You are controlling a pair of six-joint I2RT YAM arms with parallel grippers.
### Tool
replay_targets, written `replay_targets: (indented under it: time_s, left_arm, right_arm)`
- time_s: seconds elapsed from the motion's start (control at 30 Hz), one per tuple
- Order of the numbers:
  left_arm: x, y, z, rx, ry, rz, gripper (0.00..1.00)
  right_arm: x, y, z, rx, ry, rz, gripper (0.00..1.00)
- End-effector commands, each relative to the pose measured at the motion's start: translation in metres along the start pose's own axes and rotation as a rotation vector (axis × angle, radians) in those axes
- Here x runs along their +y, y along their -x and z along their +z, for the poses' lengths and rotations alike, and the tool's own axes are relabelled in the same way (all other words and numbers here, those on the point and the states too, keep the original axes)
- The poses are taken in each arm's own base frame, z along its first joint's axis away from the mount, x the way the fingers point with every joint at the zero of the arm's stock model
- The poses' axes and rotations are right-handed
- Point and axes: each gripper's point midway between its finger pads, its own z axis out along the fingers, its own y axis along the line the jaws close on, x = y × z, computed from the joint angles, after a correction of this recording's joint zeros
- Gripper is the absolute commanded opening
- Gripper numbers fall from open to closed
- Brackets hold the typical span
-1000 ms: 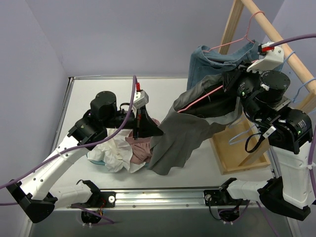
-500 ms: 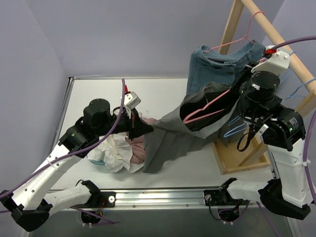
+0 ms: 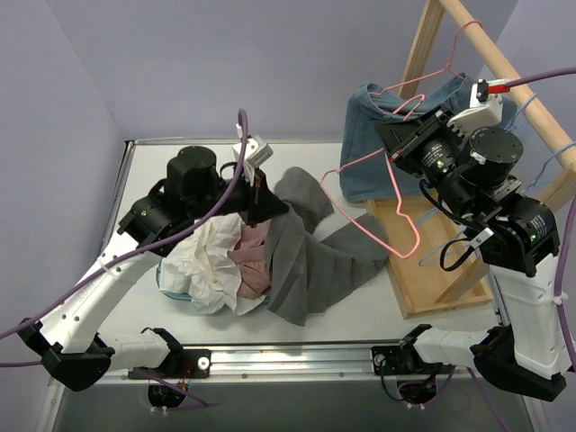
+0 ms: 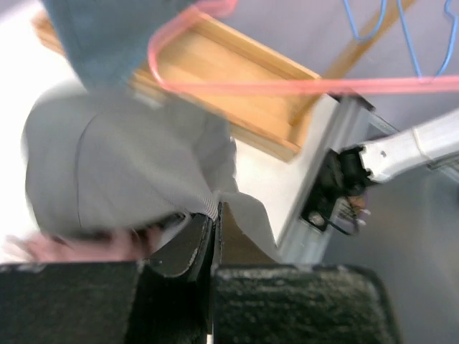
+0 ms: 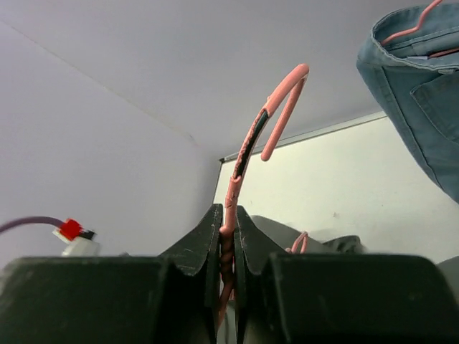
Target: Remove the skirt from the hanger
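The grey skirt hangs from my left gripper over the white table, off the hanger. My left gripper is shut on its edge; in the left wrist view the cloth is pinched between the jaws of that gripper. My right gripper is shut on the neck of the pink wire hanger, which hangs bare in the air over the table's right side. In the right wrist view the hanger's hook rises from between the jaws of that gripper.
A pile of white and pink clothes lies at the left. A wooden rack stands at the right with a blue denim garment on a pink hanger and blue hangers. The rack's base sits on the table.
The skirt has come off the pink hanger and now hangs from my left gripper. My left gripper pulled it left and back. My right gripper lifted the now bare hanger.
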Motion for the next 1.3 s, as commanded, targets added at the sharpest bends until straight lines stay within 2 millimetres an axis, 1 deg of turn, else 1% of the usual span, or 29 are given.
replay_targets:
  time_s: [0.0,0.03,0.07,0.1,0.13,0.17,0.23,0.27,0.37,0.4,0.43,0.47,0.6,0.63,0.73,0.8,0.87,0.9,0.93,0.97,1.0,1.03,1.07,1.1,1.13,1.17,1.2,1.23,1.27]
  left_arm:
    - [-0.005,0.071,-0.036,-0.146,0.088,0.155,0.02]
    - [-0.014,0.102,-0.058,-0.220,0.113,0.200,0.02]
    - [-0.011,0.112,-0.066,-0.233,0.148,0.242,0.02]
    - [-0.011,0.124,-0.078,-0.258,0.179,0.265,0.02]
    - [-0.005,0.132,-0.093,-0.277,0.237,0.274,0.02]
    - [-0.013,0.152,-0.116,-0.348,0.261,0.304,0.02]
    - [-0.011,0.167,-0.139,-0.397,0.323,0.356,0.02]
    - [-0.014,0.181,-0.156,-0.442,0.351,0.389,0.02]
    - [-0.007,0.190,-0.171,-0.445,0.435,0.422,0.02]
    - [-0.011,0.196,-0.185,-0.469,0.457,0.435,0.02]
    - [-0.009,0.198,-0.190,-0.474,0.485,0.440,0.02]
    - [0.001,0.201,-0.197,-0.476,0.555,0.447,0.02]
    - [0.018,0.207,-0.223,-0.497,0.713,0.473,0.02]
    - [0.018,0.209,-0.226,-0.505,0.724,0.480,0.02]
    - [0.016,0.216,-0.229,-0.517,0.732,0.509,0.02]
    - [0.019,0.216,-0.228,-0.503,0.743,0.522,0.02]
    - [0.021,0.216,-0.219,-0.488,0.731,0.517,0.02]
    - [0.022,0.211,-0.210,-0.466,0.702,0.509,0.02]
    - [0.021,0.206,-0.207,-0.456,0.687,0.500,0.02]
    - [0.037,0.185,-0.178,-0.366,0.664,0.456,0.02]
    - [0.042,0.179,-0.166,-0.355,0.647,0.438,0.02]
    - [0.037,0.167,-0.159,-0.345,0.596,0.429,0.02]
    - [0.055,0.135,-0.126,-0.253,0.564,0.368,0.02]
    - [0.056,0.130,-0.117,-0.266,0.537,0.345,0.02]
    - [0.053,0.122,-0.116,-0.272,0.516,0.323,0.02]
    - [0.061,0.101,-0.096,-0.242,0.471,0.269,0.02]
    - [0.063,0.092,-0.090,-0.240,0.455,0.248,0.02]
    - [0.060,0.086,-0.091,-0.257,0.426,0.209,0.02]
    - [0.059,0.082,-0.088,-0.271,0.391,0.163,0.02]
  right_arm:
    - [0.031,0.029,-0.018,-0.057,0.112,0.056,0.00]
    - [0.027,0.037,-0.022,-0.083,0.088,0.016,0.00]
    - [0.023,0.056,-0.032,-0.148,0.055,0.009,0.00]
    - [0.019,0.062,-0.036,-0.170,0.031,-0.007,0.00]
    - [0.013,0.067,-0.043,-0.185,0.008,-0.021,0.00]
    - [0.009,0.072,-0.049,-0.206,-0.006,-0.040,0.00]
    - [0.002,0.080,-0.056,-0.238,-0.037,-0.053,0.00]
    - [0.000,0.081,-0.058,-0.243,-0.047,-0.067,0.00]
    - [-0.008,0.081,-0.060,-0.249,-0.078,-0.090,0.00]
    - [-0.011,0.079,-0.059,-0.242,-0.090,-0.107,0.00]
    - [-0.013,0.080,-0.060,-0.247,-0.097,-0.111,0.00]
    - [-0.015,0.080,-0.061,-0.250,-0.102,-0.115,0.00]
    - [-0.020,0.074,-0.056,-0.236,-0.117,-0.146,0.00]
    - [-0.021,0.072,-0.053,-0.230,-0.124,-0.155,0.00]
    - [-0.022,0.069,-0.049,-0.220,-0.129,-0.167,0.00]
    - [-0.022,0.068,-0.048,-0.221,-0.128,-0.168,0.00]
    - [-0.024,0.065,-0.046,-0.215,-0.131,-0.170,0.00]
    - [-0.024,0.065,-0.045,-0.215,-0.128,-0.167,0.00]
    - [-0.024,0.065,-0.046,-0.217,-0.127,-0.166,0.00]
    - [-0.025,0.064,-0.045,-0.214,-0.129,-0.166,0.00]
    - [-0.025,0.064,-0.045,-0.216,-0.129,-0.164,0.00]
    - [-0.025,0.065,-0.047,-0.220,-0.128,-0.164,0.00]
    - [-0.026,0.064,-0.046,-0.221,-0.130,-0.165,0.00]
    - [-0.026,0.064,-0.046,-0.220,-0.131,-0.167,0.00]
    - [-0.027,0.063,-0.044,-0.216,-0.136,-0.173,0.00]
    - [-0.028,0.062,-0.045,-0.210,-0.140,-0.180,0.00]
    - [-0.028,0.063,-0.046,-0.212,-0.141,-0.183,0.00]
    - [-0.028,0.064,-0.047,-0.213,-0.143,-0.184,0.00]
    - [-0.028,0.064,-0.048,-0.212,-0.144,-0.188,0.00]
